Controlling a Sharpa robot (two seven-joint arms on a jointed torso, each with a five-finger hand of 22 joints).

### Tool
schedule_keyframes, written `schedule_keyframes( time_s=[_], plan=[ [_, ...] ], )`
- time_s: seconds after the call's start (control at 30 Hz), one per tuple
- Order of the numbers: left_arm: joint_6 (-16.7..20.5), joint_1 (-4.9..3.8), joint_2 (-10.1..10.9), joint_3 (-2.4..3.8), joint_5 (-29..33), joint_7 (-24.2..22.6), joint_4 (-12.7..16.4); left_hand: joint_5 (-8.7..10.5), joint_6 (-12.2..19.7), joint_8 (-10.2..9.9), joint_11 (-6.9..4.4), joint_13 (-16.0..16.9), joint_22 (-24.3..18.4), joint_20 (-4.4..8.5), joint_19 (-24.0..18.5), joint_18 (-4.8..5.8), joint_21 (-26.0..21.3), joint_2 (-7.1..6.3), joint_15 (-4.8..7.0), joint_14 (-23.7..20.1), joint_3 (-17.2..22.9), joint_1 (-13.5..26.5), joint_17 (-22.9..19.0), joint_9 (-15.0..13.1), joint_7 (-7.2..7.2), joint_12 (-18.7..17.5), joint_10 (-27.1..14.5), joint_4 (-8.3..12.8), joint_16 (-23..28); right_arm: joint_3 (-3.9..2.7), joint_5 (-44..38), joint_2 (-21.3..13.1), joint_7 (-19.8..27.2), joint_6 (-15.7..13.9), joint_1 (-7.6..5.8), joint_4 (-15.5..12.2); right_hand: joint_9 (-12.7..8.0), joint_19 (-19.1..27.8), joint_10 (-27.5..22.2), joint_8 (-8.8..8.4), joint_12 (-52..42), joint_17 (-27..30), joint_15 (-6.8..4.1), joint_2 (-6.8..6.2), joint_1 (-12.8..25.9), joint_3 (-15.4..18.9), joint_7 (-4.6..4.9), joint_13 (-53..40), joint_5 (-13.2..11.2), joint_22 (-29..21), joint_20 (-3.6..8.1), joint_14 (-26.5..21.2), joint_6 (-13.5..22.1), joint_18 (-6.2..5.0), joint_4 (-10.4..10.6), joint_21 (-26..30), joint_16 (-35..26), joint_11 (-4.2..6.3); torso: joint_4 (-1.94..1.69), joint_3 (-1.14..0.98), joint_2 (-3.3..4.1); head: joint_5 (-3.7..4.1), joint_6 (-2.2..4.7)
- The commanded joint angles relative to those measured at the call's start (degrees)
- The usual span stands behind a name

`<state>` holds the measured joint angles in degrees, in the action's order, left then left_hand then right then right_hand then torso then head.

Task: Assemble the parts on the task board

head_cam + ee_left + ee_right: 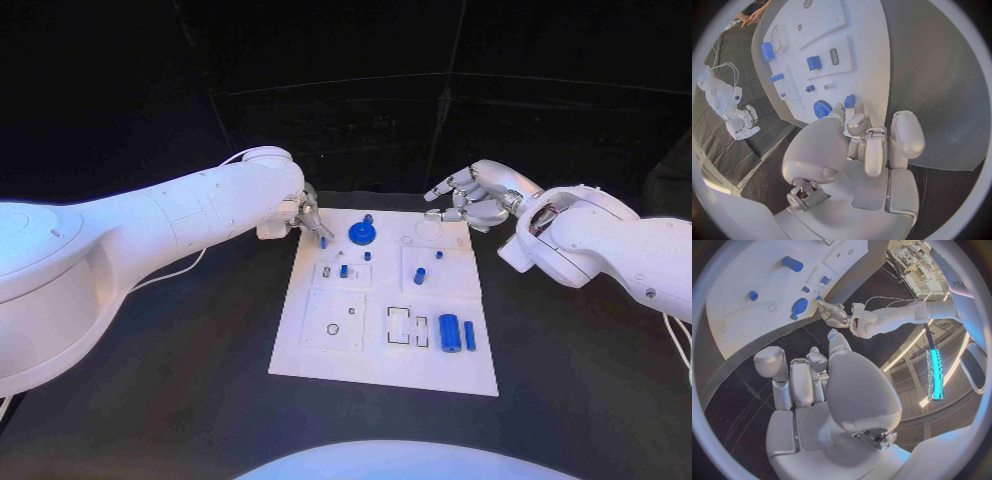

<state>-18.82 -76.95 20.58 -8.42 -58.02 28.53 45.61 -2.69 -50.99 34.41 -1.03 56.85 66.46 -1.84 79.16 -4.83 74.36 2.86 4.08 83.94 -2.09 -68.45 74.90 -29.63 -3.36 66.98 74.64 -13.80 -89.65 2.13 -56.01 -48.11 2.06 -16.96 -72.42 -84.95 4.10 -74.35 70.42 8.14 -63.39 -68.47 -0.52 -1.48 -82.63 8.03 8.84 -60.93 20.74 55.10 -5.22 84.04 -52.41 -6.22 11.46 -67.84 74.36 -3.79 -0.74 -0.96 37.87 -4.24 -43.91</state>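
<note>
Left hand (300, 218) hovers over a blue part (849, 101) beside the gear (362, 237) (right hand (473, 193) spread, empty).

— What sort of place is this?
— A robotics lab: black-draped table (173, 400), dark curtained walls, and beyond the right hand (823, 390) a strip light (932, 375) and cluttered shelving (914, 265).

White task board (378, 350) on black table (173, 400). Blue gear (362, 237), blue cylinder (449, 332), and blue bar (470, 335). White arms, with silver left hand (304, 222) and right hand (473, 193).
</note>
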Motion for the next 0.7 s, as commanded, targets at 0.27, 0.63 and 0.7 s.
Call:
schedule_keyframes(
  time_s=[0.27, 0.63, 0.7],
  plan=[
    [-0.98, 0.02, -0.15, 0.02, 0.00, -1.61, -0.30, -0.10, -0.50, 0.36, 0.00, -0.06, 0.02, -0.04, 0.20, -0.24, 0.21, 1.16, 0.40, 6.06, 0.97, -2.31, 15.10, 0.21, 0.17, 0.32, 0.29, 1.45, -0.35, -0.03, -0.08, 0.07, 0.34, -0.35, -0.12, -0.11, -0.07, -0.05, -0.32, 0.37, -0.16, -0.08, -0.35, 0.75, -0.03, 0.28, -0.01, -0.07, 0.20, -0.03, 0.07, 1.38, 0.44, -0.49, -0.14, 0.32, -0.22, 0.08, -0.05, -0.05, -0.01, 0.00, -0.20],
    [-1.72, 0.10, -0.17, 0.02, 1.54, -2.01, -0.05, -0.02, -0.63, 0.17, -0.09, -0.14, 0.33, 0.15, 0.22, -0.19, 0.30, 2.41, 0.53, 6.06, 2.80, -5.19, 15.10, 0.67, 0.23, 0.22, 0.32, 4.26, -0.35, -0.03, -0.08, 0.09, 0.37, -0.29, -0.12, -0.12, -0.07, -0.05, -0.32, 0.37, -0.16, -0.08, -0.35, 0.75, -0.03, 0.28, -0.01, -0.07, 0.20, -0.03, 0.07, 1.38, 0.44, -0.49, -0.14, 0.32, -0.23, 0.08, -0.03, -0.03, 0.02, 0.02, -0.22],
    [-1.58, 0.11, -0.16, 0.02, 1.60, -1.98, -0.06, -0.02, -0.73, 0.18, -0.03, -0.14, 0.43, 0.13, 0.25, -0.16, 0.35, 2.05, 0.48, 6.06, 2.34, -4.50, 15.10, 0.71, 0.17, 0.24, 0.36, 4.01, -0.35, -0.03, -0.08, 0.10, 0.39, -0.23, -0.12, -0.12, -0.06, -0.01, -0.35, 0.43, -0.14, 0.05, -0.35, 0.82, -0.11, 0.25, -0.02, -0.02, 0.31, -0.15, 0.07, 1.36, 0.41, -0.51, -0.18, 0.42, -0.35, 0.10, -0.06, -0.03, 0.03, 0.07, -0.21]
  ],
)
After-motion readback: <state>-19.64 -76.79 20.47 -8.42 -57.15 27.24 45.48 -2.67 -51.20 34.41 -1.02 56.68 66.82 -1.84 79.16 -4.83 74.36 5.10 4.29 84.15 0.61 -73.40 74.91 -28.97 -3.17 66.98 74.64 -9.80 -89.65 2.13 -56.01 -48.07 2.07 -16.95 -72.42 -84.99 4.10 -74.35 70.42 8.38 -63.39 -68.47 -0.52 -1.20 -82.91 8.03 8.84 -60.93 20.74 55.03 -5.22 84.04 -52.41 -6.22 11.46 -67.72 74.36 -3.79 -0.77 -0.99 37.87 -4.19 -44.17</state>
